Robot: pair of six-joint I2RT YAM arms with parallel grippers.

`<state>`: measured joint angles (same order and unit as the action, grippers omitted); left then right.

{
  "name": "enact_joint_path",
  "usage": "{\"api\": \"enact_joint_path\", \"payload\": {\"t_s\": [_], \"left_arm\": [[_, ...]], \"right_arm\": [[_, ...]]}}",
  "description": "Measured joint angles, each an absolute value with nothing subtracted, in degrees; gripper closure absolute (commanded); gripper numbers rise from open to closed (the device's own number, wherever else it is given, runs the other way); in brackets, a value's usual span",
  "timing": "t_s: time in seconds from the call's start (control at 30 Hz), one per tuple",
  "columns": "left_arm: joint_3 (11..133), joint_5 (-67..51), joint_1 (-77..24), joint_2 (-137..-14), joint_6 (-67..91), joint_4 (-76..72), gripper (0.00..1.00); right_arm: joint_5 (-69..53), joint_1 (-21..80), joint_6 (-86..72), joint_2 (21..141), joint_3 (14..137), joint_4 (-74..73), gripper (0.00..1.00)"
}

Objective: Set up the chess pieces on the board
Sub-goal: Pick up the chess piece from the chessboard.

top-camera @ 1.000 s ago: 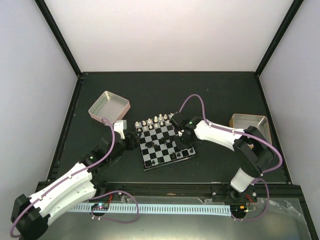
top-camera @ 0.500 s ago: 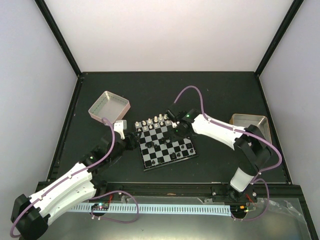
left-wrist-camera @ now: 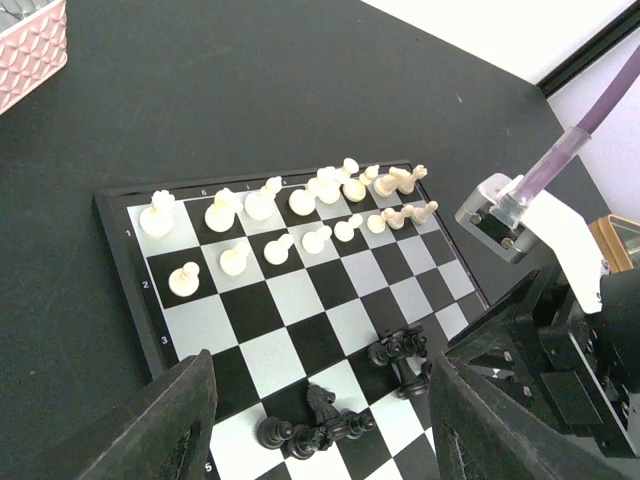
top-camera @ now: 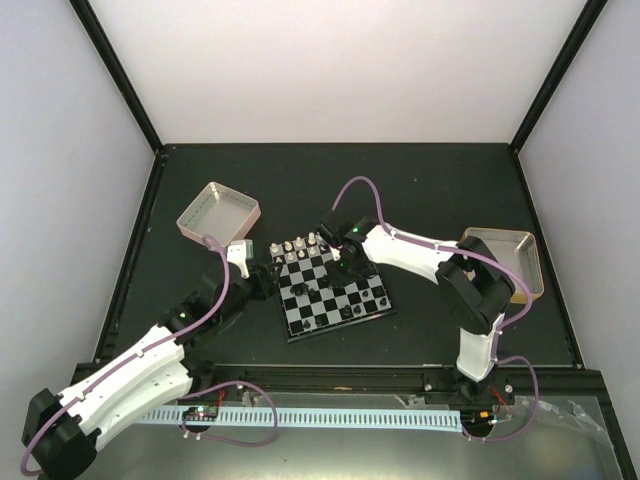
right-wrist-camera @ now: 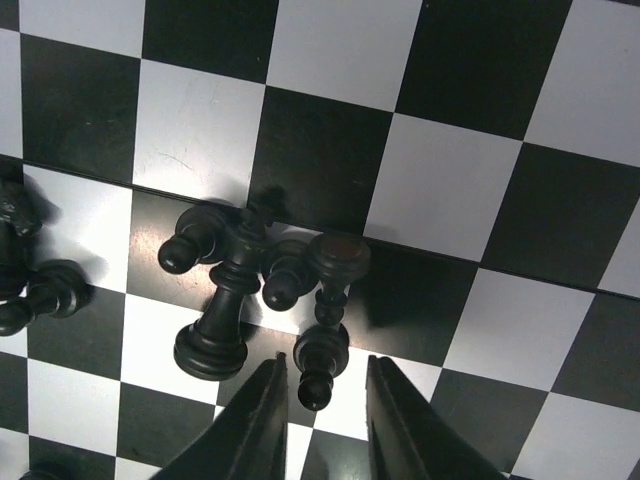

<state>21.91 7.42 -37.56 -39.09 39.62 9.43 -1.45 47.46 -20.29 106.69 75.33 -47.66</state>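
Beneath right tool [right-wrist-camera: 322, 395], toppled black pieces [right-wrist-camera: 228, 300]

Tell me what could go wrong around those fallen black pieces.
The right gripper straddles a fallen black pawn crowded by other toppled pieces; closing could shove the tall black piece beside it or roll the pawn away. The right arm also hangs near the standing white pieces and might knock them.

Right gripper [right-wrist-camera: 322, 405] cut off bar its fingertips, black pieces [right-wrist-camera: 40, 285] left of it clipped by the edge; from above it hides part of the board [top-camera: 315, 305], white pieces [top-camera: 300, 243] beside it too small to identify.
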Motion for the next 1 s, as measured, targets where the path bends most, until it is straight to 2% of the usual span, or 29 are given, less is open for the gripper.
{"api": "enact_joint_path", "payload": {"t_s": [0.17, 0.33, 0.43, 0.57, 0.67, 1.0], "left_arm": [[21.9, 7.4, -37.6, -39.1, 39.6, 9.4, 0.4], [21.9, 7.4, -37.5, -39.1, 39.6, 9.4, 0.4], [21.9, 7.4, -37.5, -39.1, 39.6, 9.4, 0.4], [21.9, 7.4, -37.5, -39.1, 39.6, 9.4, 0.4], [21.9, 7.4, -37.5, -39.1, 39.6, 9.4, 0.4], [21.9, 7.4, -37.5, -39.1, 39.6, 9.5, 0.4]], "right_arm": [[-1.4, 47.5, -19.6, 106.9, 76.2, -48.2, 0.9], [-1.4, 47.5, -19.3, 106.9, 76.2, -48.3, 0.94], [-1.4, 47.5, -19.3, 106.9, 76.2, -48.2, 0.92], [-1.3, 47.5, -19.3, 106.9, 76.2, -48.2, 0.82], [-1.2, 47.5, -19.1, 107.0, 76.2, -48.3, 0.82], [-1.2, 47.5, -18.3, 107.7, 76.3, -48.5, 0.96]]}}
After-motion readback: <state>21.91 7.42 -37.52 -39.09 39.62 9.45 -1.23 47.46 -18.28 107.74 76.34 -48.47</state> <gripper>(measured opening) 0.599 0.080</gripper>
